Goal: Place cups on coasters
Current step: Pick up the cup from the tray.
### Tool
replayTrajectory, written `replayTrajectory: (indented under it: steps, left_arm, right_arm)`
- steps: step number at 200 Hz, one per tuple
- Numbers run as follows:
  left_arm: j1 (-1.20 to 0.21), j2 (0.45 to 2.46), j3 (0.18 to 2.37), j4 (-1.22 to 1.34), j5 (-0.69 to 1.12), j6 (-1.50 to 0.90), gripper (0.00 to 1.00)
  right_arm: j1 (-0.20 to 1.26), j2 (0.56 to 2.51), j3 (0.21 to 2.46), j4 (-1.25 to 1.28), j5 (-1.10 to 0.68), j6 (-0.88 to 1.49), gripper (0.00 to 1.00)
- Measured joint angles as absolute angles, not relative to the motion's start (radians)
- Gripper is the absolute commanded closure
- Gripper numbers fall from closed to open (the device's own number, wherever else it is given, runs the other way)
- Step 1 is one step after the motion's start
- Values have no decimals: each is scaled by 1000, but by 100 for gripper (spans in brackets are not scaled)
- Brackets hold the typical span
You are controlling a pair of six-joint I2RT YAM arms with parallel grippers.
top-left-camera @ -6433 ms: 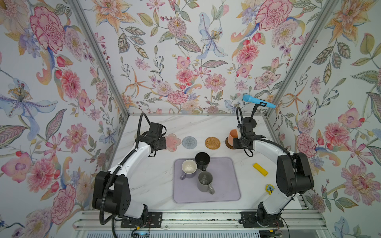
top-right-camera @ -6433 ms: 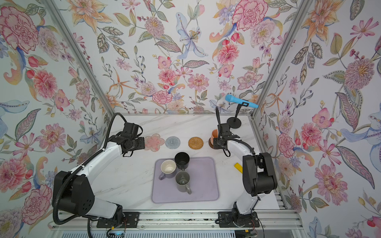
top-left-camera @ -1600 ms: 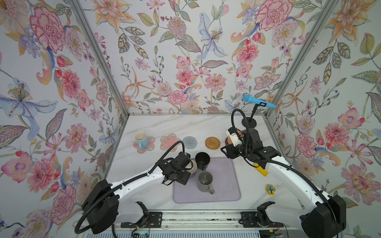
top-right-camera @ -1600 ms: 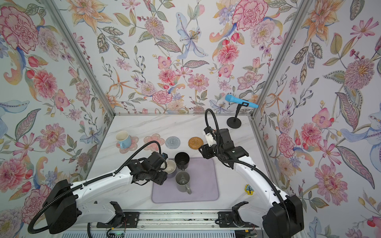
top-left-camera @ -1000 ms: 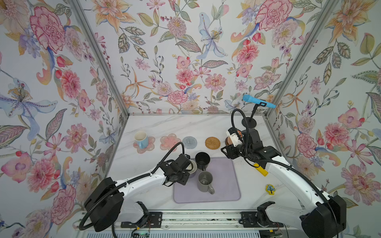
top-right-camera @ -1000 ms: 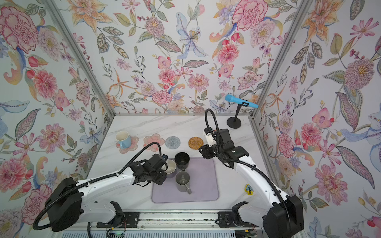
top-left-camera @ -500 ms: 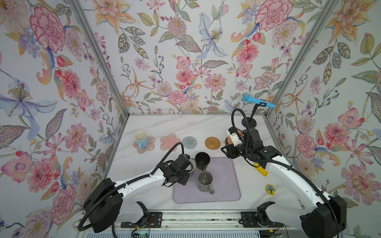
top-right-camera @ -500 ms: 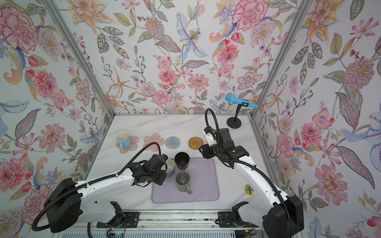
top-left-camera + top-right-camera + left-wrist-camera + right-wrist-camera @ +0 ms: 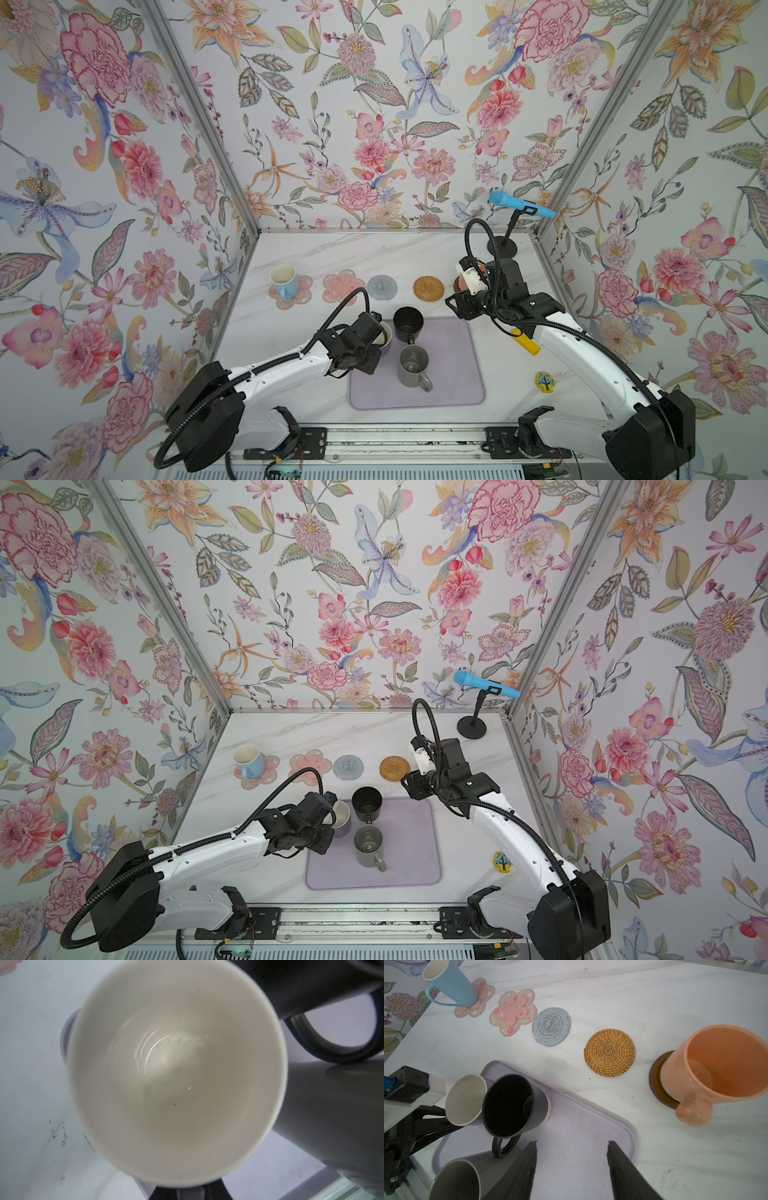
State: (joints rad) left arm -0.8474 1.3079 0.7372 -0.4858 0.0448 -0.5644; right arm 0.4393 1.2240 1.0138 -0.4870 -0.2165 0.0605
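Observation:
My left gripper (image 9: 188, 1193) is shut on the handle of the purple-grey cup (image 9: 341, 814), cream inside (image 9: 178, 1074), at the lilac mat's (image 9: 449, 374) far left corner. The black cup (image 9: 408, 322) and grey cup (image 9: 412, 365) stand beside it on the mat. The light blue cup (image 9: 284, 280) sits on a pink flower coaster (image 9: 483, 993). A second pink flower coaster (image 9: 344, 286), the grey ringed coaster (image 9: 381, 287) and the woven tan coaster (image 9: 428, 287) lie bare. The peach cup (image 9: 716, 1076) rests on the dark brown coaster (image 9: 656, 1082). My right gripper (image 9: 572, 1145) hangs open over the mat, holding nothing.
A blue microphone (image 9: 521, 206) on a black stand base (image 9: 502, 248) occupies the far right corner. A yellow block (image 9: 525, 343) and a small tree-patterned piece (image 9: 544, 381) lie right of the mat. Flowered walls enclose the table on three sides.
Within the last second my left gripper's jaws closed on the purple-grey cup's handle. The right arm has stayed still. Seconds earlier both arms left the coaster row, and the blue cup now stands there.

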Motion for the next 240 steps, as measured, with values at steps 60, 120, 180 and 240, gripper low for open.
replayTrajectory:
  steps: [60, 120, 180, 240]
  left_arm:
    - [-847, 1283, 719, -487, 45, -565, 100]
    - [-847, 1275, 719, -503, 45, -565, 100]
    - [-847, 1266, 729, -542, 44, -561, 100]
    - [-847, 1245, 736, -592, 44, -562, 100]
  right_arm:
    - [439, 1229, 1014, -487, -216, 64, 43]
    - [439, 1229, 1016, -487, -208, 64, 43]
    - [439, 1229, 1016, -487, -192, 63, 43]
    - [439, 1229, 1016, -487, -191, 63, 43]
